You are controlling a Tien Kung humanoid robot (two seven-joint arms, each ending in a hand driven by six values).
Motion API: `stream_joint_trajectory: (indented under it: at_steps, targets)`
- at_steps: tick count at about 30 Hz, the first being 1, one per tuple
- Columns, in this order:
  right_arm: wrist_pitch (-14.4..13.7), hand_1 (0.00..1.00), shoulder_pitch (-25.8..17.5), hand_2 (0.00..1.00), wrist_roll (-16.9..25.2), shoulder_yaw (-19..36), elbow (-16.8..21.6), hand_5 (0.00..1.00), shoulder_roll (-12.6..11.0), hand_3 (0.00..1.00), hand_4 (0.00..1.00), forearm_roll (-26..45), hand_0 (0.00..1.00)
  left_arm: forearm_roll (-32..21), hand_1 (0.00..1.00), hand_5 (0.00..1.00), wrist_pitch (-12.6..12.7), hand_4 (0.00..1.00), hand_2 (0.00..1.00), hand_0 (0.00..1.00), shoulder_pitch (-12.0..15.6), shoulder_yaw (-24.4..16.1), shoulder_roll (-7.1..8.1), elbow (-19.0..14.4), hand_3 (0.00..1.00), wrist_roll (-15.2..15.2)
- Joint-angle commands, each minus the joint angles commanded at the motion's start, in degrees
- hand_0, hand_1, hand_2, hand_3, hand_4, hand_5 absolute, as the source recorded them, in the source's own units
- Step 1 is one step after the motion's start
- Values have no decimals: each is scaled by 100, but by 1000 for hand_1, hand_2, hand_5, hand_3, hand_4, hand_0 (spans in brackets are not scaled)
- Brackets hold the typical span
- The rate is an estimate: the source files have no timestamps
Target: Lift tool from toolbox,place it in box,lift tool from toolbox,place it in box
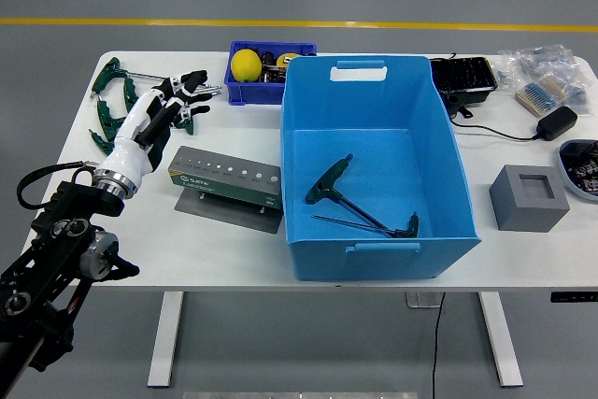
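Left hand (161,107) hovers over the desk's far-left corner, fingers apart and loosely extended, holding nothing. Right arm isn't in view, so the left is the only candidate for the next pick.

Loose T-handle wrenches (114,105) lie fanned out on the far-left corner, green handles toward the left edge, steel shafts running roughly parallel to the far edge and pointing right toward the small dark-blue bin (260,70). The hand sits directly above and slightly right of the handle cluster, fingertips (194,78) over the shafts. So the target is straight below and a touch left of the palm. Which wrench sits right under the hand I can't tell, since the hand covers part of the pile.

Key relation: the wrench long axis runs left-right, and the fingers point up and right, at an angle to that axis. My read is that a small wrist turn is needed so the fingers close across a shaft or handle, not along it.

Grey tool holder (225,180) sits between the hand and the blue box (453,184), near the desk's middle.

Two T-handle tools (350,203) already lie on the blue box floor, crossed and tilted. Box is well right of the hand, so the carry goes right across the holder.
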Motion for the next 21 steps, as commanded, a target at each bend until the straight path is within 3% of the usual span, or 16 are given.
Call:
stream_joint_trajectory:
  at_steps: [7, 12, 21]
  targets:
    - [-5, 665, -43, 728, -10, 18, -6, 690, 28, 558, 792, -27, 697, 535, 738, 729, -82, 911, 864, 709, 580, -662, -38, -246, 764, 62]
    - [-9, 665, -62, 728, -22, 41, -9, 688, 40, 558, 792, -59, 698, 172, 739, 744, -58, 907, 869, 713, 915, -761, -12, -235, 764, 42]
    - [-13, 665, -81, 728, -45, 67, -9, 689, 52, 557, 791, -114, 697, 23, 742, 772, -4, 907, 868, 717, 988, -848, -150, -161, 764, -27]
